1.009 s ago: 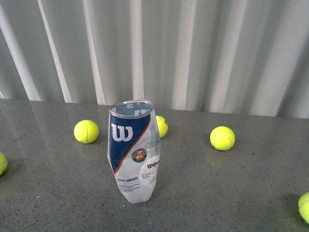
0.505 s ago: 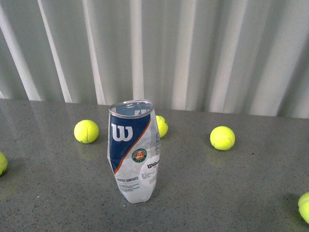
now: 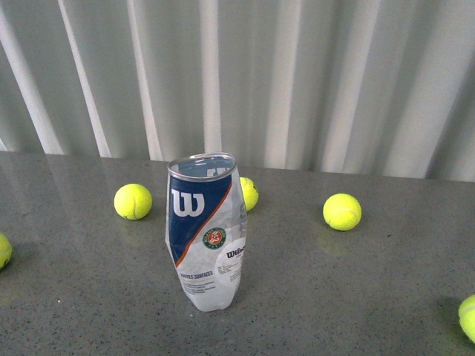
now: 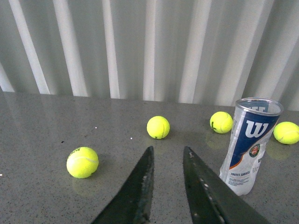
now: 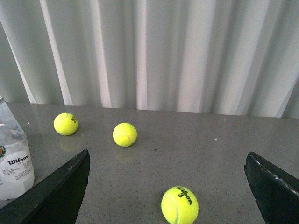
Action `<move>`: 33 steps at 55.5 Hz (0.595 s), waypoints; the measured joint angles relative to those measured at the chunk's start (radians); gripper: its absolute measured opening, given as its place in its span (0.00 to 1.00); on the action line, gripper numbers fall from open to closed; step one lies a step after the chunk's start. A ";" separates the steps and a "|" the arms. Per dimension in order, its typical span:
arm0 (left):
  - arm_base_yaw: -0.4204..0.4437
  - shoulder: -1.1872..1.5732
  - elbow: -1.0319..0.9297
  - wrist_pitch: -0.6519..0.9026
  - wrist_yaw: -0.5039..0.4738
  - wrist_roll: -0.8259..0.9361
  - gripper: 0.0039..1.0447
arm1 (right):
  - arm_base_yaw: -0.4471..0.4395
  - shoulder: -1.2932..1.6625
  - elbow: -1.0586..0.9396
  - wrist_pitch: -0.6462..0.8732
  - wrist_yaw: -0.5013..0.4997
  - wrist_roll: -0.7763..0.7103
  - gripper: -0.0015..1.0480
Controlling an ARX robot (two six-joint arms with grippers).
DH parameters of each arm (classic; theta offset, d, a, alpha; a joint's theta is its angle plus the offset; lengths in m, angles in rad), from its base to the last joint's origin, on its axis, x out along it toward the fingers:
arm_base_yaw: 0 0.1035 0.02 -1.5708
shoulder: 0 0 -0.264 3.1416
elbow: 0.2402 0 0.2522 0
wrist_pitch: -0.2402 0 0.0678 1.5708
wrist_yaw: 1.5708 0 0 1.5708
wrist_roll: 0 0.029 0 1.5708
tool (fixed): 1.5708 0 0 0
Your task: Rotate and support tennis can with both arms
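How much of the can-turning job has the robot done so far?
Nothing looks done. The tennis can stands upright, alone on the table, with no arm near it in the front view. In hand: the left claw has a narrow gap and holds nothing; the right claw is spread wide, also empty. Left: both must reach the can, support it and rotate it.

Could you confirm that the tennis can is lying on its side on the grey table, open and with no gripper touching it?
Not quite: the tennis can is standing upright on the grey table, its silver rim at the top, as the front view shows. The rest holds: it is open, and neither the left gripper nor the right gripper touches it.
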 joint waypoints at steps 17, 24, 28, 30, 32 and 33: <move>0.000 0.000 0.000 0.000 0.000 0.000 0.72 | 0.000 0.000 0.000 0.000 0.000 0.000 0.93; 0.000 0.000 0.000 0.000 0.000 0.000 0.92 | 0.000 0.000 0.000 0.000 0.000 0.000 0.93; 0.000 0.000 0.000 0.000 0.000 0.000 0.94 | 0.000 0.000 0.000 0.000 0.000 0.000 0.93; 0.000 0.000 0.000 0.000 0.000 0.000 0.93 | 0.000 0.000 0.000 0.000 0.000 0.000 0.93; 0.000 0.000 0.000 0.000 0.000 0.000 0.94 | 0.000 0.000 0.000 0.000 0.000 0.000 0.93; 0.000 0.000 0.000 0.000 0.000 0.000 0.94 | 0.000 0.000 0.000 0.000 0.000 0.000 0.93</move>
